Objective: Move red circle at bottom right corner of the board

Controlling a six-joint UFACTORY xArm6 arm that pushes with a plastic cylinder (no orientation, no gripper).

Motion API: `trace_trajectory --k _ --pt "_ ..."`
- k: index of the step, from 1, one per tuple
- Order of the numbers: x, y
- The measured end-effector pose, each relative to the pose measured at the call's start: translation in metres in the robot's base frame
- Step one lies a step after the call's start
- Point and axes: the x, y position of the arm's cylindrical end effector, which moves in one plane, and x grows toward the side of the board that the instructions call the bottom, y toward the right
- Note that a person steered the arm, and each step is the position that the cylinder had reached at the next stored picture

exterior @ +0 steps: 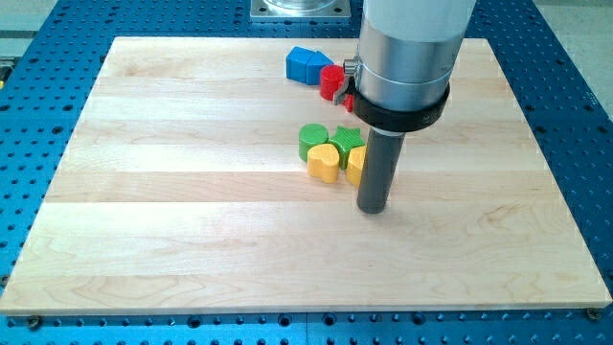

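My tip (374,208) is resting on the wooden surface (192,220) a little right of its centre, at the lower end of the dark rod that is hanging from the big grey cylinder of the arm. There is no claw on this arm, so there is nothing to report as spread or pressed together; the rod is simply standing upright with its end on the board.

Just left of the rod a tight cluster of four blocks is sitting. The green round block (311,140) is lying at the far left of the cluster, with the green star-like block (347,137) just beside it on the right. In front of these, the yellow heart-shaped block (324,163) is touching the green ones, and a second yellow block (355,165) is sitting right against the rod, partly hidden by it, so I cannot make out its shape. My tip is standing just right of and slightly nearer than this second yellow block.

Farther back, near the far edge of the board, the blue block (306,65) is lying with the red circle (331,80) touching it on its right. The arm's body is covering whatever lies right of the red circle. The red circle is well apart from my tip and is sitting far from the near right corner of the board.
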Motion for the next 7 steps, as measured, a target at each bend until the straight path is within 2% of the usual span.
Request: trace_trajectory --k 2,4,5,6,7 --pt "0.0 0.001" --pt "0.027 0.023" --pt "0.0 0.068" --pt "-0.061 0.09" --pt "-0.119 0.086"
